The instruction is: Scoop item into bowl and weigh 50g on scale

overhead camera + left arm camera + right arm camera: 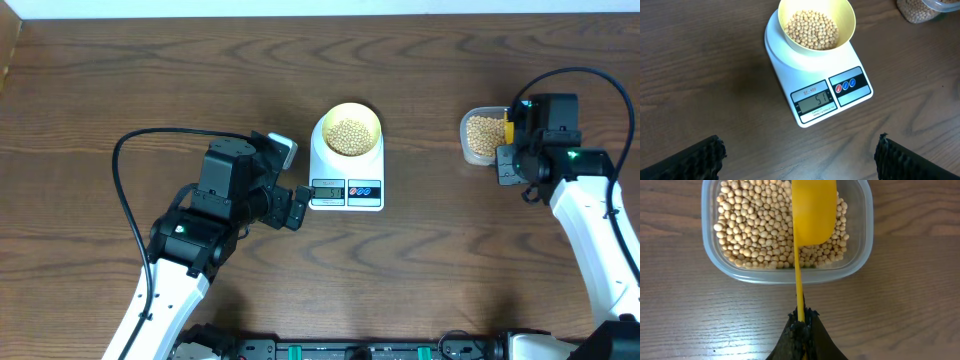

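The pale-yellow bowl (350, 130) sits on the white scale (347, 188) at mid-table, holding tan beans (349, 137). In the left wrist view the bowl (816, 29) is partly filled with beans (811, 29) and the scale (832, 97) display reads about 51. My left gripper (297, 207) is open and empty, just left of the scale's display; its fingertips (797, 159) frame bare table. My right gripper (802, 322) is shut on the handle of a bright-yellow scoop (812, 210), held over the clear tub (860, 255) of beans (757, 225).
The clear tub (484, 135) stands at the right of the table, right of the scale, under my right arm (590, 215). The table's far edge runs along the top of the overhead view. Black cables loop over both arms.
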